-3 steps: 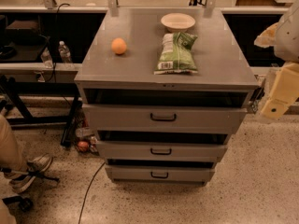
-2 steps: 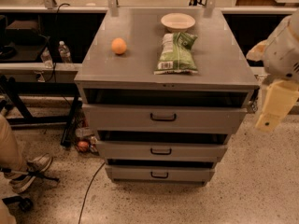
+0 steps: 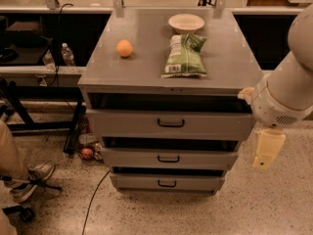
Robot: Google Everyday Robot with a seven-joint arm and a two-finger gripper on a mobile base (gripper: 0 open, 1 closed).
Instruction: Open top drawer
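The top drawer (image 3: 127, 123) is the widest grey front of the three-drawer cabinet, with a black wire handle (image 3: 170, 124) at its centre. A dark gap shows between it and the cabinet top. Two shorter grey drawers (image 3: 168, 158) (image 3: 167, 182) sit below it. My gripper (image 3: 267, 150) hangs down from the white arm (image 3: 288, 89) at the right, beside the cabinet's right front corner. It is level with the top drawer, to the right of the top drawer's handle and apart from it.
On the cabinet top (image 3: 142, 72) lie an orange (image 3: 124, 48), a green bag (image 3: 185, 55) and a white bowl (image 3: 186, 22). A person's leg and shoe (image 3: 29, 177) are at the left. A cable (image 3: 93, 199) runs over the floor. A water bottle (image 3: 67, 55) stands on the left shelf.
My arm and gripper have moved left and down, from the right edge of the view toward the cabinet's right front corner. The drawers have not moved.
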